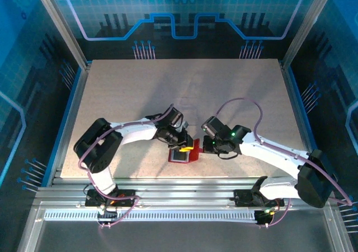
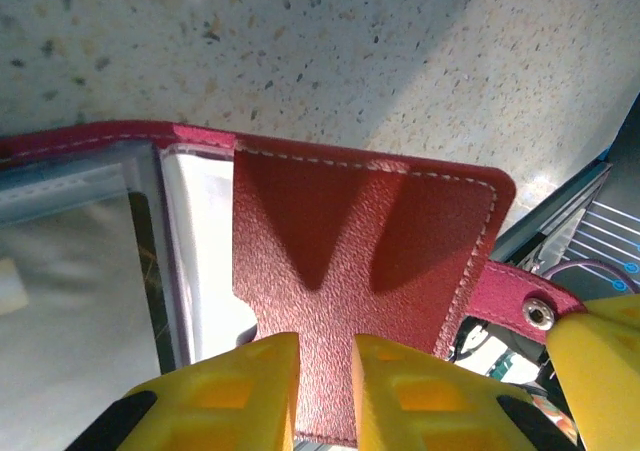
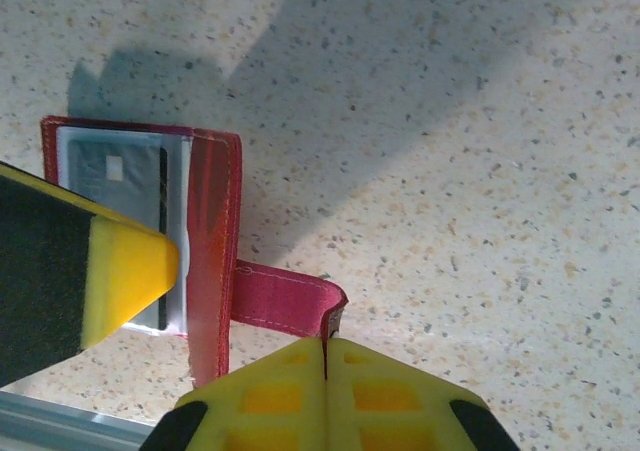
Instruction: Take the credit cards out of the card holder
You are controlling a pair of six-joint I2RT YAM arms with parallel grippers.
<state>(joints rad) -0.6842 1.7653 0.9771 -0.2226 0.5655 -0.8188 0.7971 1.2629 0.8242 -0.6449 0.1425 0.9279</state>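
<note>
The dark-red card holder [image 1: 193, 154] lies open near the table's front edge, between both grippers. In the left wrist view its red flap [image 2: 370, 231] lies beyond my left gripper's [image 2: 325, 391] yellow fingers, which are parted and do not grip it. My right gripper [image 3: 325, 381] is shut on the end of the holder's side tab [image 3: 285, 299], which curls up from the holder [image 3: 213, 231]. A grey credit card [image 3: 115, 166] sits in the pale inner pocket, with a black card's edge [image 3: 163, 201] beside it. The left gripper's finger [image 3: 125, 271] covers the pocket's lower part.
The speckled table [image 1: 184, 84] stretches bare behind the holder. An aluminium rail [image 1: 184, 199] runs along the near edge just below the holder. Blue walls with metal posts [image 1: 78, 51] enclose the back and sides. The two grippers [image 1: 183, 146] [image 1: 206, 146] are close together.
</note>
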